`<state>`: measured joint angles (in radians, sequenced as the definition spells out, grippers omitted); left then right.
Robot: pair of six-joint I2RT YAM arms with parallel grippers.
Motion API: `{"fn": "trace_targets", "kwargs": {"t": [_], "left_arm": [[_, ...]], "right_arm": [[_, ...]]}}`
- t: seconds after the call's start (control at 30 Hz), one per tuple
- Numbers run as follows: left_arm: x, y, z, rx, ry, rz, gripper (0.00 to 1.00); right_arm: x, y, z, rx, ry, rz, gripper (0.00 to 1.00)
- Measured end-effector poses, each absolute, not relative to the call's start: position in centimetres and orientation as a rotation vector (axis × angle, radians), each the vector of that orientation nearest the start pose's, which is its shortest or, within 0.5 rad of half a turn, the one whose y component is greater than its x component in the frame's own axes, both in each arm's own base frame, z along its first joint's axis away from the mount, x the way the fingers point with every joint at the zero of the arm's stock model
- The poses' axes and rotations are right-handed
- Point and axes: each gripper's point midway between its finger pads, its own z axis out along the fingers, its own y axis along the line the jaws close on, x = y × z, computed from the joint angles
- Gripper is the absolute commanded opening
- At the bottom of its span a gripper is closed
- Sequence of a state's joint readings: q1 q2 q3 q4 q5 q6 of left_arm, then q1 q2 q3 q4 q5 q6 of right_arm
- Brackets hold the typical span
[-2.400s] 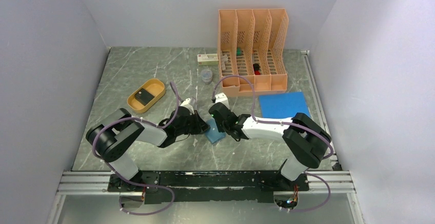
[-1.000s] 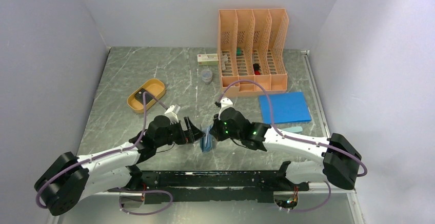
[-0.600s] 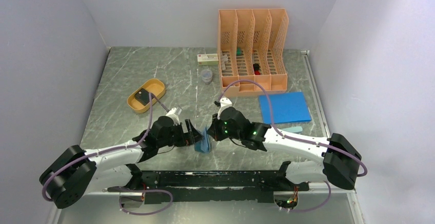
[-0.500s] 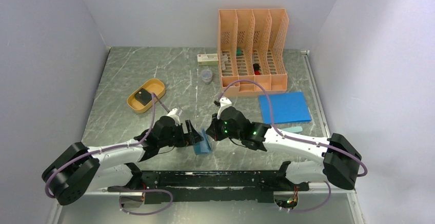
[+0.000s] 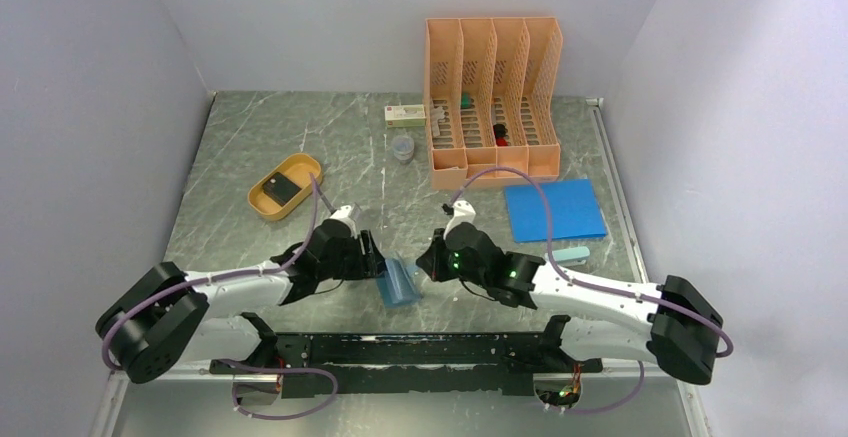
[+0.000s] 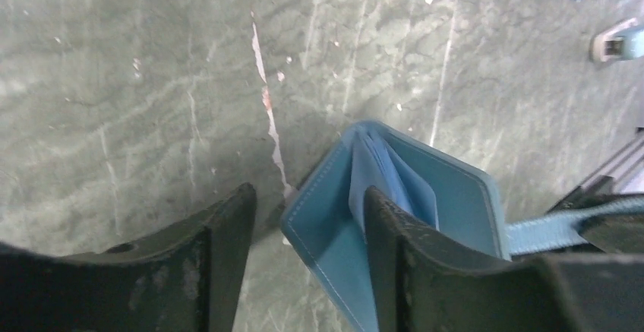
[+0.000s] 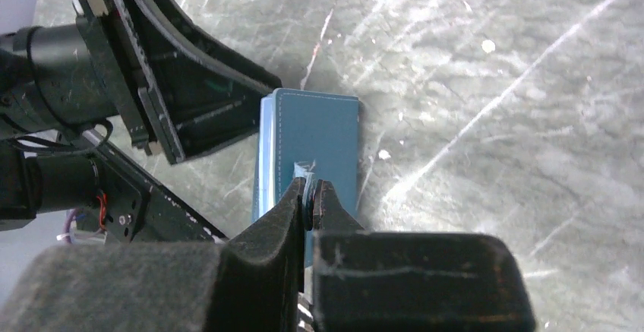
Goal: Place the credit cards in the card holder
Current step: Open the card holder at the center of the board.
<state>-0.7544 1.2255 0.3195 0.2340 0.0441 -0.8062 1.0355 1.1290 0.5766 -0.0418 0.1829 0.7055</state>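
Note:
The teal card holder [image 5: 398,283] stands partly open like a book near the table's front edge, between the two arms. My right gripper [image 7: 311,186] is shut on its snap tab, beside the outer cover [image 7: 323,138]. My left gripper [image 6: 307,195] is open and straddles one cover of the card holder [image 6: 334,226]. Its right finger [image 6: 387,248] sits inside the fold, next to the inner pockets. One dark credit card [image 5: 283,188] lies in the orange oval tray [image 5: 260,203] at the left, far from both grippers.
An orange file organizer [image 5: 492,97] stands at the back, with a white box [image 5: 405,114] and a small clear cup [image 5: 402,147] to its left. A flat blue sheet [image 5: 553,209] and a small teal-white item [image 5: 570,254] lie at the right.
The right gripper has pulled the tab upward and the card holder has spread open. The left gripper has slid onto one cover, and its jaws have opened.

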Motion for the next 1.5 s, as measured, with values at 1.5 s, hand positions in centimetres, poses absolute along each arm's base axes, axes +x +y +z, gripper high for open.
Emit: {"fn": "trace_targets", "kwargs": {"t": [1.5], "left_arm": [[17.6,-27.2,5.5,0.074,2.418,-0.952,0.69]], "right_arm": [[17.8,22.6,7.7,0.075,2.295,0.515,0.00]]}}
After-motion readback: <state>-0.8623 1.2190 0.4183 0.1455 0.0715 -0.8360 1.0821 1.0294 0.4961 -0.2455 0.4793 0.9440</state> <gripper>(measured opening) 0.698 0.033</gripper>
